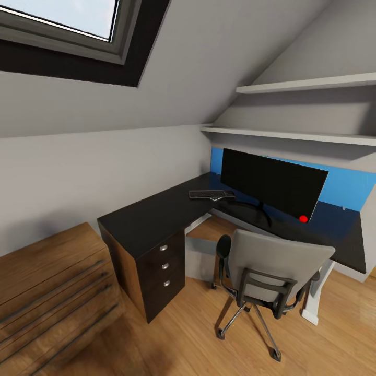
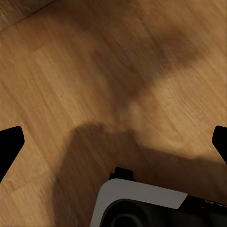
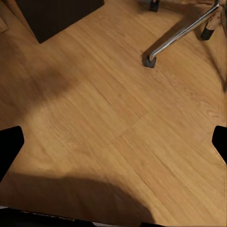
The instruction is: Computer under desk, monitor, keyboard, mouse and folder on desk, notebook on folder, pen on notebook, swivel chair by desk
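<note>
The black L-shaped desk (image 1: 151, 216) fills the corner under the sloped ceiling. On it stands the monitor (image 1: 271, 183) with a red dot at its lower corner, and the black keyboard (image 1: 211, 195) lies just left of the monitor's stand. The light-grey computer (image 1: 200, 259) sits under the desk beside the drawers. The grey swivel chair (image 1: 274, 271) stands close in front of the desk with its back towards me, hiding its seat. Folder, notebook, pen and mouse are out of view. My left gripper (image 2: 113, 144) and right gripper (image 3: 113, 144) hang open over bare wood floor.
A wooden chest (image 1: 47, 292) with long bar handles stands at the near left. Two white shelves (image 1: 308, 83) hang above the desk, with a blue panel (image 1: 347, 188) behind the monitor. A chrome chair leg (image 3: 179, 35) and caster lie ahead of the right gripper. Open floor lies between chest and chair.
</note>
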